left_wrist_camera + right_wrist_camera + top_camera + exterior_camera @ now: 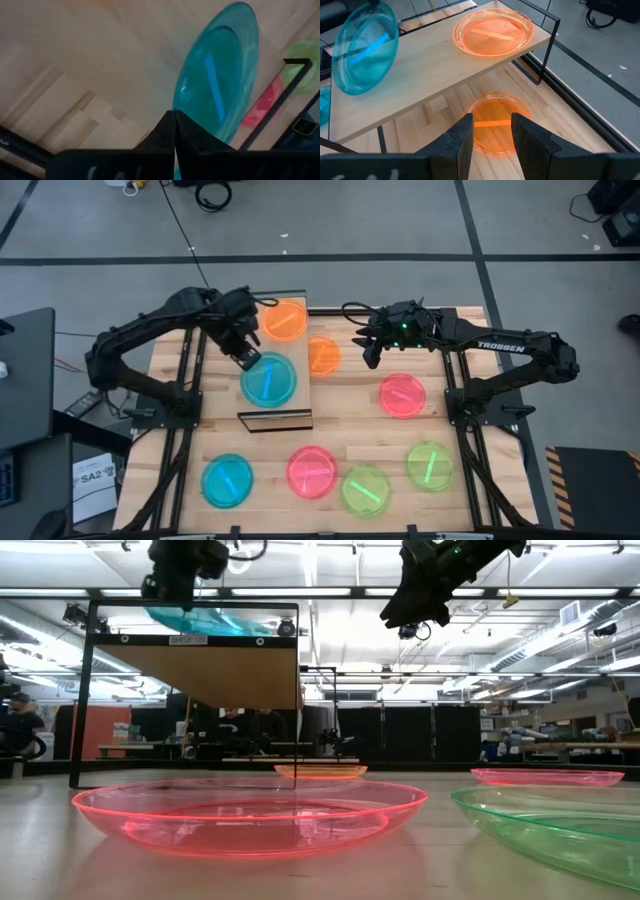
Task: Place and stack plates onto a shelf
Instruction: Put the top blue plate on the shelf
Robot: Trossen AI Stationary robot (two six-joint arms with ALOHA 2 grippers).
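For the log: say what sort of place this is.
Probably a robotics lab or workshop: two robot arms are mounted at a slatted wooden table, with long ceiling lights, desks and a seated person in the open hall behind.

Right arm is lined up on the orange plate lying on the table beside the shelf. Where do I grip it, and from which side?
Probably the rim. The orange plate on the table lies flat and shallow, so only its raised edge gives the fingers something to close on. Come down from above with the open right pincer onto the edge facing away from the shelf, whose board overhangs the plate's other side.
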